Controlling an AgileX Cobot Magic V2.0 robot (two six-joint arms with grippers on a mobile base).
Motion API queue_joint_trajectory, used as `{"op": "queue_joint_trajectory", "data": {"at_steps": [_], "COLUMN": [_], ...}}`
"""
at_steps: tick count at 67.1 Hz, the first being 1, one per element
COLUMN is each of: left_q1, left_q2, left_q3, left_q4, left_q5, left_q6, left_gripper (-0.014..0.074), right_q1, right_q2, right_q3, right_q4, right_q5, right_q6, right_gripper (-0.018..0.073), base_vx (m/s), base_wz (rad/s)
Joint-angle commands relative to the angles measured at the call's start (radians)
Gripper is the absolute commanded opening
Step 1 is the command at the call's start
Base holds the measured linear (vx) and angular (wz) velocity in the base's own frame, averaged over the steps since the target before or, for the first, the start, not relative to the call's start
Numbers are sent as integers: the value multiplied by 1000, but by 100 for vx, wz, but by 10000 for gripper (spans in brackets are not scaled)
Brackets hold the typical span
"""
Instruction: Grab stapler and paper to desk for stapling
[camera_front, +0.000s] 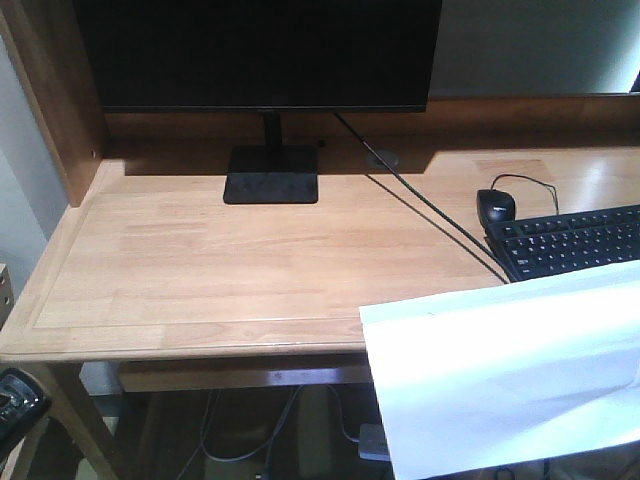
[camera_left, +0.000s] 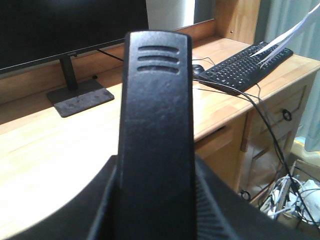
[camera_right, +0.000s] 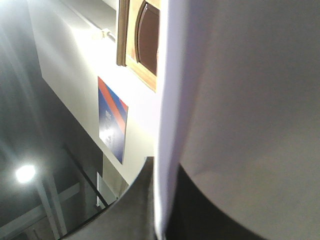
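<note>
Left claw (camera_left: 155, 220) is closed around my stapler (camera_left: 156, 125), rigid and compact, held off the table's (camera_front: 250, 260) front-left. My right claw (camera_right: 160, 210) pinches the paper's (camera_front: 510, 370) edge; thin, floppy, sagging front-right.

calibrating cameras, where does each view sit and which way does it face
Front view: before the light wooden plank desk, looking down toward its black flat monitor; the held stapler's end shows at lower left.
Left wrist view: behind the left gripper, facing along the gripped small black stapler across the desk.
Right wrist view: tilted up at a wall; right gripper holds the white paper sheet.
All three show that sheet.
</note>
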Motion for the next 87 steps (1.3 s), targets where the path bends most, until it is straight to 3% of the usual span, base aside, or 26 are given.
{"op": "queue_joint_trajectory", "data": {"at_steps": [1,87], "left_q1": [-2,-2], "left_q2": [12,12], "left_q3": [-30,-30], "left_q4": [-20,-20], "left_q5": [-118,-118], "left_q6": [-5,-5], "left_gripper": [-6,-6], "right_q1": [0,0], "right_q2": [8,8], "right_q3": [2,2], "right_q4": [10,10], "right_q5": [-54,-51], "right_q6": [-4,-4], "right_gripper": [-2,-2], "base_vx": [12,6], "base_wz": [0,1]}}
